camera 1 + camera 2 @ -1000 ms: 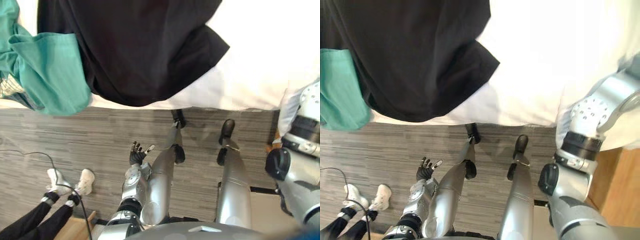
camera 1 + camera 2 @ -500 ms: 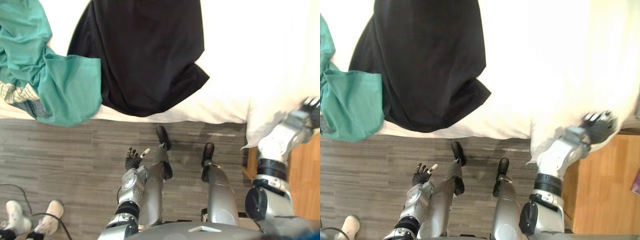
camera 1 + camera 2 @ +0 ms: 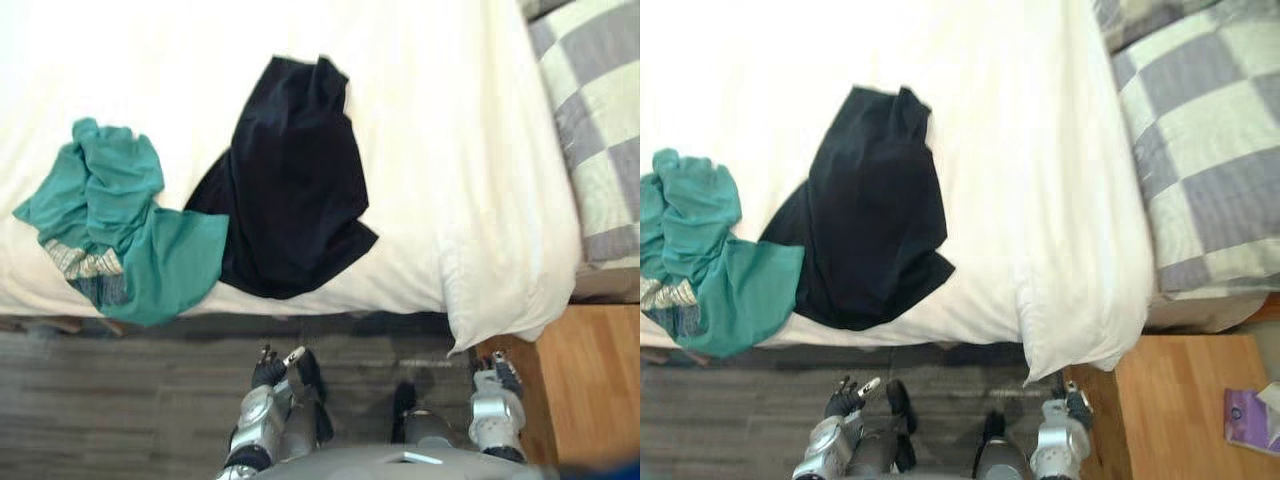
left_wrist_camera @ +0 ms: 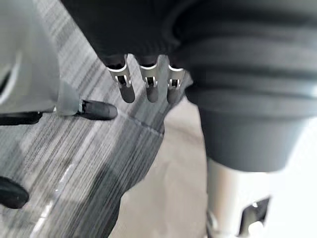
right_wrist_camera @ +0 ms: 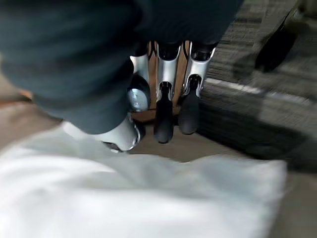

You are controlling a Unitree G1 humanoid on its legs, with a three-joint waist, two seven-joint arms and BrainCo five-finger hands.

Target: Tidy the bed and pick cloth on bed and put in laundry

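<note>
Black crumpled cloth (image 3: 290, 190) is lying on the white-sheeted bed (image 3: 450, 150). Its long axis runs from the near edge toward the far side, narrow end pointing away and wide end by the edge. A bunched-up teal cloth (image 3: 120, 225) touches its left side. The left hand (image 3: 268, 368) and right hand (image 3: 503, 372) hang low over the grey striped floor (image 3: 120, 400), fingers loose and straight, holding nothing.

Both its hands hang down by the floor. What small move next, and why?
Probably lift the left hand toward the black garment, lying at the bed's near edge just ahead of it; both it and the right hand hang open and empty.
</note>
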